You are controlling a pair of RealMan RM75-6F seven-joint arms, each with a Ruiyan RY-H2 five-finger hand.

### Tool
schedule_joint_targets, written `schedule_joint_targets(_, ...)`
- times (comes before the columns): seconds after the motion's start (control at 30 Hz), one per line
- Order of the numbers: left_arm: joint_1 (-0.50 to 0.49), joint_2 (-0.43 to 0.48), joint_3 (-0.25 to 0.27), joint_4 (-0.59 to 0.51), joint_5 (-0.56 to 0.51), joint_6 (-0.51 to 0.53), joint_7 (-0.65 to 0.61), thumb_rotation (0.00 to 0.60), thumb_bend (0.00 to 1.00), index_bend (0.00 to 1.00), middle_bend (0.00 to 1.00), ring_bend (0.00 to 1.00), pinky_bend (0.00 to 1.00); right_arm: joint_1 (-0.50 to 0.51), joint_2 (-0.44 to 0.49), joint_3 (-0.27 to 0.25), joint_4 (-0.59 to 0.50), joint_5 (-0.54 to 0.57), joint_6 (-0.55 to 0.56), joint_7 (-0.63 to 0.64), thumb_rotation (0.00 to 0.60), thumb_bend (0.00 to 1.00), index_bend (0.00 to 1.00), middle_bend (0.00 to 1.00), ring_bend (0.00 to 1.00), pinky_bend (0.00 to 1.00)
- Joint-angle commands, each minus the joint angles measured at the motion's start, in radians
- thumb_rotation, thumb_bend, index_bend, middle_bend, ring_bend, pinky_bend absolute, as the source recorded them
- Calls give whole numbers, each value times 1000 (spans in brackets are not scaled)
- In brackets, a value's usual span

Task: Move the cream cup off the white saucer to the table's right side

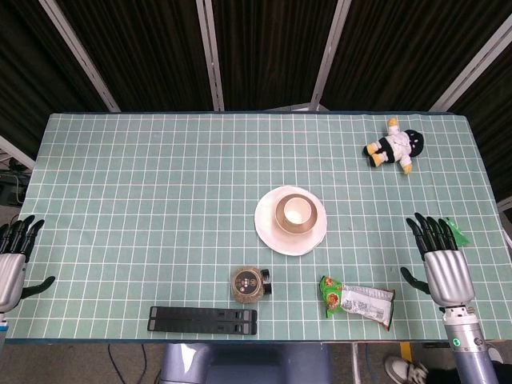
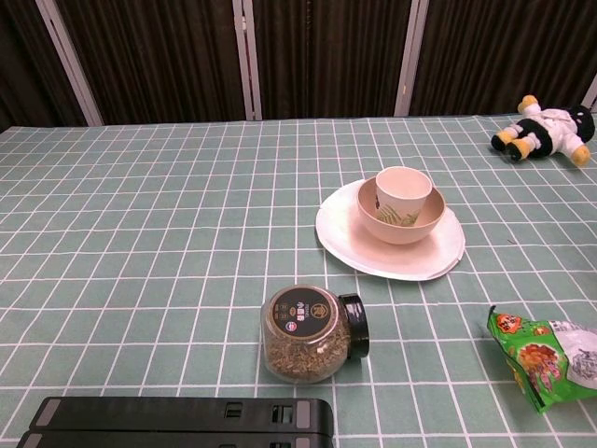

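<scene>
The cream cup (image 1: 296, 212) (image 2: 403, 190) stands upright inside a tan bowl (image 2: 401, 222), which rests on the white saucer (image 1: 269, 226) (image 2: 345, 238) near the table's middle. My right hand (image 1: 440, 262) hovers at the table's right edge, fingers apart and holding nothing, well right of the cup. At the far left edge my left hand (image 1: 14, 260) is also open and holds nothing. Neither hand shows in the chest view.
A plush doll (image 1: 394, 146) (image 2: 548, 129) lies at the back right. A green snack packet (image 1: 358, 300) (image 2: 546, 357) lies front right, a herb jar (image 1: 249, 283) (image 2: 311, 333) on its side front centre, and a black bar (image 1: 202, 320) (image 2: 177, 422) along the front edge.
</scene>
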Motion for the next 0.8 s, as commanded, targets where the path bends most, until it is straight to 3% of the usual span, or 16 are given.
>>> schedule_joint_targets(0.03, 0, 0, 0, 0, 0, 0, -1, 600, 0, 0, 0, 0, 0, 0, -1, 0, 0, 0, 0, -3, 600, 136, 0, 0, 0, 0)
schedule_joint_targets(0.57, 0, 4, -7, -1, -8, 1, -16, 600, 0, 0, 0, 0, 0, 44, -11, 12, -51, -30, -34, -19, 600, 135, 0, 0, 0, 0)
schedule_joint_targets(0.63, 1, 6, -8, -3, -7, 3, -18, 600, 0, 0, 0, 0, 0, 65, -17, 25, -70, -27, -54, -38, 600, 136, 88, 0, 0, 0)
schedule_joint_targets(0.8, 0, 9, -9, -9, -1, 7, -22, 600, 0, 0, 0, 0, 0, 138, -46, 74, -128, 5, -129, -98, 600, 140, 196, 0, 0, 0)
